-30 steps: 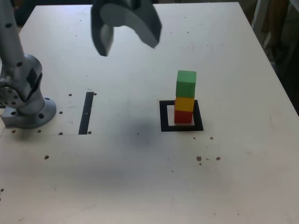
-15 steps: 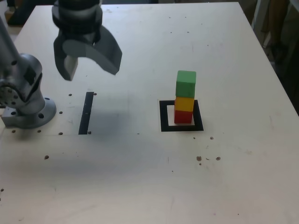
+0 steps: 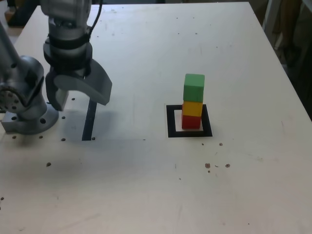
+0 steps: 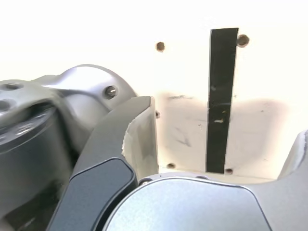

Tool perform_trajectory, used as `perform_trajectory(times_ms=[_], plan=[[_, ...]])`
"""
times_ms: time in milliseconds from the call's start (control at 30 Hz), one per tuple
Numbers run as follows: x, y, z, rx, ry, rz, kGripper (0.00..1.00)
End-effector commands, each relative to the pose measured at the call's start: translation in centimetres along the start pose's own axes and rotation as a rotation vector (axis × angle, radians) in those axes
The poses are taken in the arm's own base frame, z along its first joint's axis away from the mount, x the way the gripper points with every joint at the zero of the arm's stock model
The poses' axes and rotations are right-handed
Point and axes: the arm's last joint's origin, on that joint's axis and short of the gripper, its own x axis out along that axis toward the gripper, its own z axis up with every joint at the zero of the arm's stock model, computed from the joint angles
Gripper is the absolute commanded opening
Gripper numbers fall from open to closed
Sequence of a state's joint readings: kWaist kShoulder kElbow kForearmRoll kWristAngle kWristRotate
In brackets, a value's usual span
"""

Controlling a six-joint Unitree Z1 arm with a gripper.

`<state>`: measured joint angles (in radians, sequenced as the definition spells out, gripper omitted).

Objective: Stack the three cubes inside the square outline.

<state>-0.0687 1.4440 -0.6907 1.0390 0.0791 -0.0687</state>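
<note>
In the exterior view the three cubes stand in one stack: the red cube [image 3: 191, 121] at the base, the yellow cube [image 3: 192, 107] on it, the green cube [image 3: 194, 87] on top, slightly offset. The stack rests inside the black square outline [image 3: 170, 122]. My gripper [image 3: 78, 97] hangs far to the exterior view's left of the stack, open and holding nothing, low over the thin black strip [image 3: 88, 124]. The wrist view shows one finger [image 4: 139, 139] on each side of that strip [image 4: 220, 101]; no cube appears there.
The arm's grey base [image 3: 27, 114] is bolted at the exterior view's left edge, close to the gripper. Small screw holes dot the white tabletop [image 3: 146, 185]. Dark objects stand beyond the table's edge at the exterior view's right.
The open gripper has swung from the upper middle to the exterior view's left and come down over the black strip. The cube stack has not moved.
</note>
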Motion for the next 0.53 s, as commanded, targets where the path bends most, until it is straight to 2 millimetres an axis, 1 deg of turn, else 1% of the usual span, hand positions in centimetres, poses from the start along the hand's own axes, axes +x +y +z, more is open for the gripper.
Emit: perform_trajectory(times_ms=[0,167,500], plan=[[0.37,-0.07,0.19,-0.002,-0.011,-0.004,1.00],[0.85,-0.15,0.66,-0.004,-0.030,-0.008,1.00],[0.89,-0.17,1.05,-0.009,-0.030,-0.006,0.99]])
